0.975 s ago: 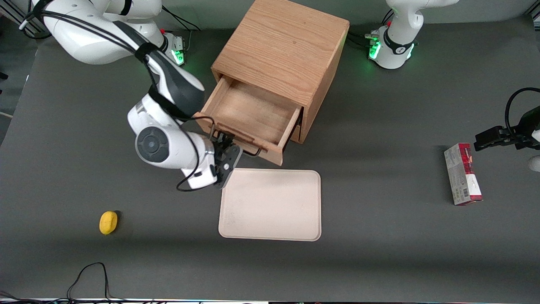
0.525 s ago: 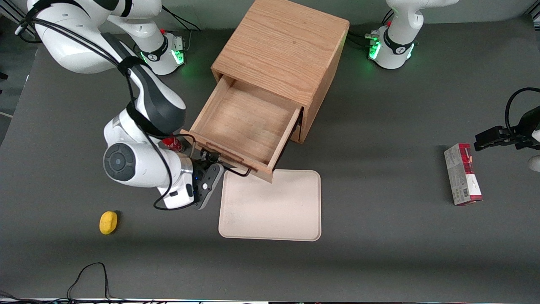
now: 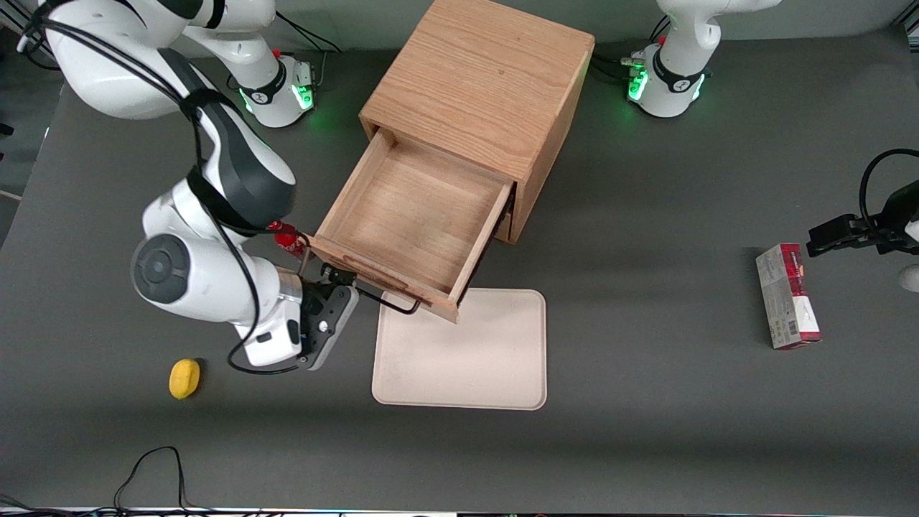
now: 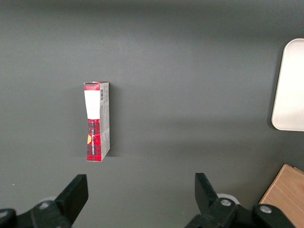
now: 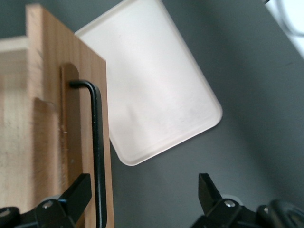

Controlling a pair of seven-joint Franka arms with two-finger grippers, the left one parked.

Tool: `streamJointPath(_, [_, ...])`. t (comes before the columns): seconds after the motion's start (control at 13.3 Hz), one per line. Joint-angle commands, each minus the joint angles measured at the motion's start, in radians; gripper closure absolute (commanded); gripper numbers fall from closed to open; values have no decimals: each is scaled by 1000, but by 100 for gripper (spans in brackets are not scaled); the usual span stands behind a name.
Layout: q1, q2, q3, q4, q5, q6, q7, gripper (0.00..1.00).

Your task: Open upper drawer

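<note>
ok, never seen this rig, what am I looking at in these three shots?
Two white robot arms stand at a dark grey table; only the right one works. One picture looks down from the front; the other two come from cameras on each arm's wrist.

On the table is a boxy light oak cabinet. Its upper drawer is pulled well out and shows nothing inside. Nearer the front camera lies a flat beige rectangular tray. A small yellow rounded object lies toward the working arm's end, and a red-and-grey carton toward the parked arm's.

The right arm's gripper sits at the drawer's thin black wire handle. Its jaws are open around the handle and hold nothing.
</note>
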Motion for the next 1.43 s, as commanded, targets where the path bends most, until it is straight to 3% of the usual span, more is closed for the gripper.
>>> streamJointPath(0.0, [-11,-64,-35,46,-22,-6,67,0])
streamJointPath(0.15, [-19,-132,-66,30,-7,-25,162,0])
streamJointPath(0.22, [-30,-188,-106,8,16,-111,193,0])
streamJointPath(0.38, [-27,-314,-211,-79,103,-196,340,0])
streamJointPath(0.53, [-27,-479,-282,-284,122,-179,432,0])
streamJointPath(0.67, [-24,-673,-397,-517,238,-141,552,0])
streamJointPath(0.75, [-24,-760,-438,-624,252,-129,587,0])
streamJointPath(0.97, [-22,-936,-463,-808,206,-119,647,0])
streamJointPath(1.35, [-24,-907,-462,-759,171,-130,684,0])
